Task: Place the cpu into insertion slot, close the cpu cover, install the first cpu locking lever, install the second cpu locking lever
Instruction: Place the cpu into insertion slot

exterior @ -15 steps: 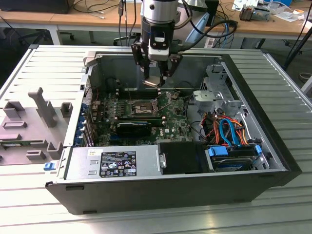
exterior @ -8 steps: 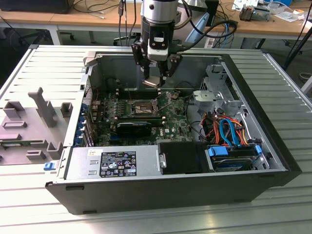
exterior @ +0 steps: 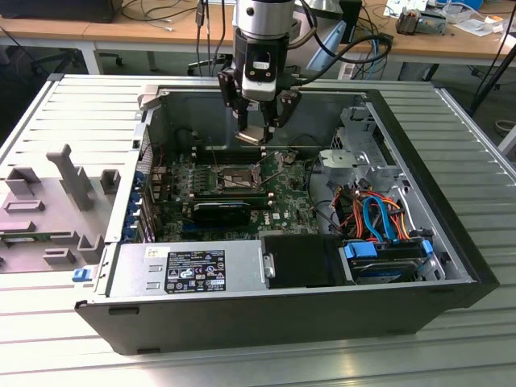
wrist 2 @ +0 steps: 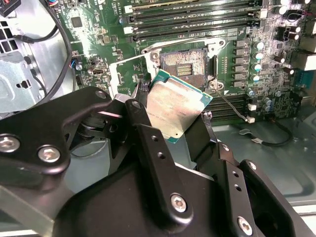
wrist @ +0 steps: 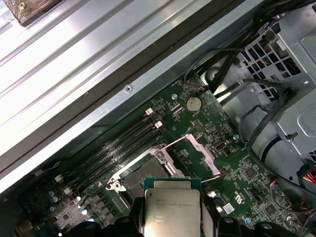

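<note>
We see a ribbed metal surface [exterior: 89, 105] carrying an open computer case [exterior: 242, 318], which lies on its side with its inside facing up. On the exterior view's left a grey fixture plate [exterior: 48, 214] rests on the same surface, just beside the case. Inside the case, a green motherboard [exterior: 282, 205] covers the floor. A boxy power supply [exterior: 193, 270] sits along the near wall, and a drive bay with blue brackets [exterior: 387, 258] sits toward the exterior view's right.

The arm [exterior: 262, 32] comes down from above into the far half of the case. Its jaws are pinching the cpu [exterior: 251, 135] by opposite edges. We can see the black fingers [wrist 2: 148, 143] pressed against the chip's sides in the second wrist view.

The cpu [wrist 2: 177, 108] hangs in the air, tilted, with its silver-grey top showing. It is clear of the board and not seated. In both wrist views it lies just short of the insertion slot [wrist 2: 183, 64], partly overlapping the slot's edge.

The slot itself is bare, with its dark contact field exposed inside the silvery rim. The cpu cover [wrist: 202, 150] is swung up and open, standing off one side of the slot.

Long black memory slots [wrist 2: 197, 15] run alongside the slot.
</note>
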Robot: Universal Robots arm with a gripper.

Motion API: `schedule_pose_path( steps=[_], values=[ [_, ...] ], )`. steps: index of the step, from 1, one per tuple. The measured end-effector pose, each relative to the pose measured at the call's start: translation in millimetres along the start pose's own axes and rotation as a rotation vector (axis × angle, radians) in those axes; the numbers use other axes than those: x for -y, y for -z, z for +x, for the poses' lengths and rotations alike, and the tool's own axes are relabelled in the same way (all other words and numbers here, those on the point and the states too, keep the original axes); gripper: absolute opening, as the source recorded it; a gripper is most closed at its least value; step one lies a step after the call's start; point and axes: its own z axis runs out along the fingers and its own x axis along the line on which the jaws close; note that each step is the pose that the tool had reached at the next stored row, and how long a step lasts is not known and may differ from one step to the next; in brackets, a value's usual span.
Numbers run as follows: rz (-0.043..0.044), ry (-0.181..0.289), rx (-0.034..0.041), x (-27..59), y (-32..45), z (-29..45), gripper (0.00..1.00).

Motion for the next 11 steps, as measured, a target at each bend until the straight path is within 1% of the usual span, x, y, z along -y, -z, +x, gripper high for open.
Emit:
schedule_pose_path(
  steps=[11],
  values=[
    [0.0004,-0.029,-0.0009,0.0,-0.1,0.0,0.55]
  ],
)
